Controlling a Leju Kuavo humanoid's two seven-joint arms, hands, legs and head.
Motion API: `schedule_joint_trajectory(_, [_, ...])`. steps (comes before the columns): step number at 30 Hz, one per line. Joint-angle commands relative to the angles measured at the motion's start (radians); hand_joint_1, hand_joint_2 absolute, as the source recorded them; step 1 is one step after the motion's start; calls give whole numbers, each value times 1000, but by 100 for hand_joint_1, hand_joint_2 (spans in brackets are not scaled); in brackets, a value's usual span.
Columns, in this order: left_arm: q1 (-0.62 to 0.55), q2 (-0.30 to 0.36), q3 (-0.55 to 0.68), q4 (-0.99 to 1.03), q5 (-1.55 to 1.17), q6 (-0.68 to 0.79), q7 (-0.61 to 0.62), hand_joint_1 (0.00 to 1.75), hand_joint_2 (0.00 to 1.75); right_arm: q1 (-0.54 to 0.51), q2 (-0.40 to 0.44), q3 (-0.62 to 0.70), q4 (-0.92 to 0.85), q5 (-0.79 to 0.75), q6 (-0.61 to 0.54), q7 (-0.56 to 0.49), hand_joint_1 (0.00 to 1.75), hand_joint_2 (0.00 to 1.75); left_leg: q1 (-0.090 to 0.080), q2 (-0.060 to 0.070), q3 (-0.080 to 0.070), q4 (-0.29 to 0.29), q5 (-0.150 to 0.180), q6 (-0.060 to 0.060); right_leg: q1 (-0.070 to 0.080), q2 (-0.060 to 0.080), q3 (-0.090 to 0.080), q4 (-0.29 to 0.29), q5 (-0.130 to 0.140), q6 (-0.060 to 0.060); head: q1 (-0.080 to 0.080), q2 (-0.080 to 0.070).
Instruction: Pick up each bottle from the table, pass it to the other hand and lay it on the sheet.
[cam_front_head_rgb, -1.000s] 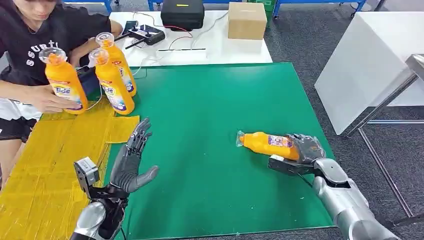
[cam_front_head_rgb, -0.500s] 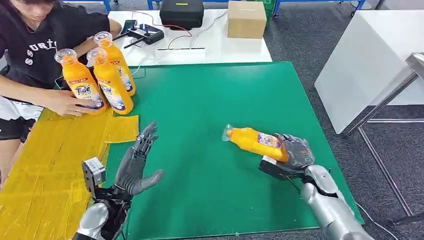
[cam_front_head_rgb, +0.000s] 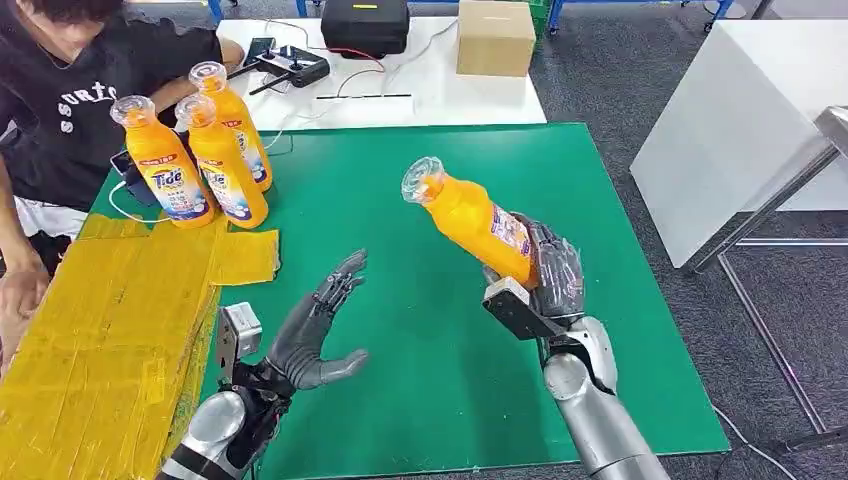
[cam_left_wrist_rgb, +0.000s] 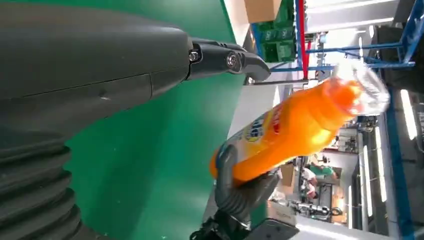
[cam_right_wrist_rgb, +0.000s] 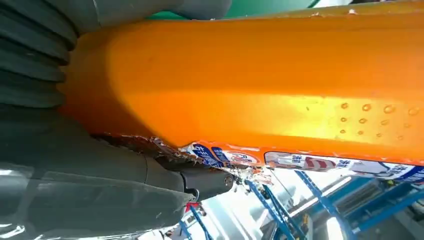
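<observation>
Head view: bottle up, handover pending

Right hand (cam_front_head_rgb: 552, 272) wrapped round base of orange bottle (cam_front_head_rgb: 470, 214), lifted clear of green mat (cam_front_head_rgb: 420, 200), cap tilted toward left hand (cam_front_head_rgb: 318, 335). Left hand spread wide, holding nothing, well apart from bottle. Risk: grip low on base, top-heavy tilt, likely slip or drop if released before left fingers close. Yellow sheet (cam_front_head_rgb: 90, 330) beyond left hand.

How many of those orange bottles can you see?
4. Three stand upright together at the green mat's far left corner: one, another, a third behind. The fourth bottle is held tilted in the right hand.
</observation>
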Motion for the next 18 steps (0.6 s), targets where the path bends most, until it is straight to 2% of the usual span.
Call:
schedule_joint_trajectory(1, [-80, 18, -76, 89, -1, -2, 12, 0, 175, 1, 67, 1, -37, -72, -1, -37, 175, 175, 2, 0, 2, 0, -1, -3, 2, 0, 2, 0, -1, -2, 0, 0])
schedule_joint_trajectory(8, [-103, 12, -91, 125, 25, 3, 22, 0, 175, 4, 115, 63, -22, -149, 10, -49, 175, 175, 2, 1, 2, 0, -1, -3, 2, 0, 1, 0, -1, -2, 0, 0])
schedule_joint_trajectory(14, [-138, 0, -94, 170, 64, 1, 25, 0, 175, -7, 169, 264, 83, -136, 48, -73, 175, 175, 3, 4, 3, -1, -1, -3, 3, 3, 2, -1, 0, -2, 0, 0])
schedule_joint_trajectory(18, [-139, 1, -95, 172, 64, 2, 25, 0, 175, -5, 171, 275, 83, -142, 43, -72, 175, 175, 3, 1, 2, -1, 0, -3, 2, 0, 1, 0, 0, -1, 0, 0])
